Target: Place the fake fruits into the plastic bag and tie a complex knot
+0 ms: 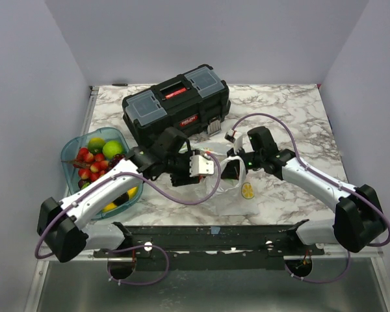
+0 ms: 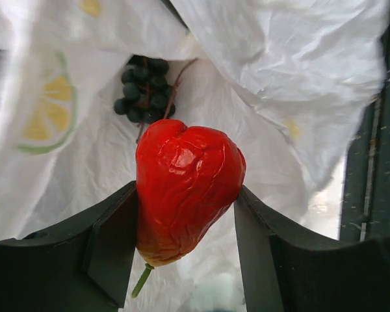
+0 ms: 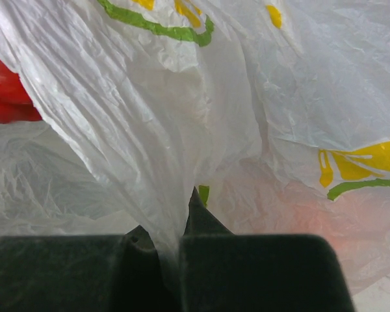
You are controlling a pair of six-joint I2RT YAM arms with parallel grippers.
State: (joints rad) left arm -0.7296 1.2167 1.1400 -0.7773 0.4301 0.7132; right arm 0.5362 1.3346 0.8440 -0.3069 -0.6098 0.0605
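Our left gripper (image 2: 186, 192) clamps a wrinkled red fruit (image 2: 185, 175) between both fingers, its stem toward the palm, right at the open mouth of the plastic bag (image 2: 279, 58). A bunch of dark grapes (image 2: 146, 88) lies deeper inside the bag. Our right gripper (image 3: 182, 218) is pinched tight on a fold of the bag's film. From above, we see the bag between our two arms on the marble table (image 1: 292, 117). The teal tray (image 1: 70, 156) with more fake fruits (image 1: 97, 159) sits to the left, and the black toolbox (image 1: 175, 104) is behind.

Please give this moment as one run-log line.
left hand shut on glossy red plastic fruit | right hand shut on crinkly white plastic bag | dark grape bunch in bag
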